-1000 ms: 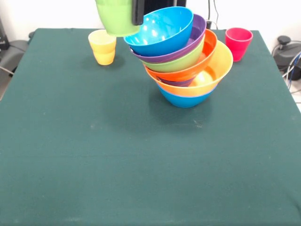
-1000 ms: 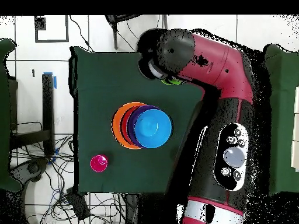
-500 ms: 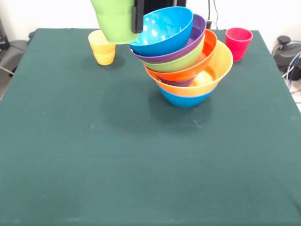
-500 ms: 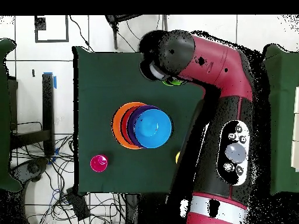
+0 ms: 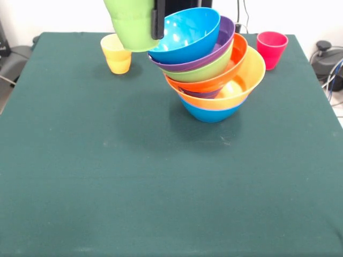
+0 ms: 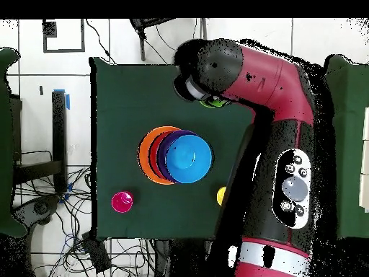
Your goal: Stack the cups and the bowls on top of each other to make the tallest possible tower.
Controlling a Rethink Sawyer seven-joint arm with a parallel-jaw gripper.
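The tower (image 5: 211, 64) leans left in the front view: a blue bowl (image 5: 209, 112) lowest, then yellow-orange, orange-red, lime green and purple bowls, with a bright blue bowl (image 5: 185, 33) on top. My gripper (image 5: 156, 21) comes in at the top edge, shut on the light green cup (image 5: 131, 24), which hangs just left of the top bowl's rim. A yellow cup (image 5: 117, 52) stands behind it and a red-pink cup (image 5: 271, 48) at the far right. From overhead, the arm covers the green cup (image 6: 212, 102) except for a sliver.
The dark green table (image 5: 107, 176) stretches wide in front of the tower. Overhead, the red arm (image 6: 281, 108) spans the table's right side, the yellow cup (image 6: 220, 195) peeks out beside it, and cables (image 6: 50, 209) lie off the left edge.
The green cup has come down slightly in my gripper, staying beside the top bowl's rim. Overhead, the arm has shifted and uncovered the yellow cup.
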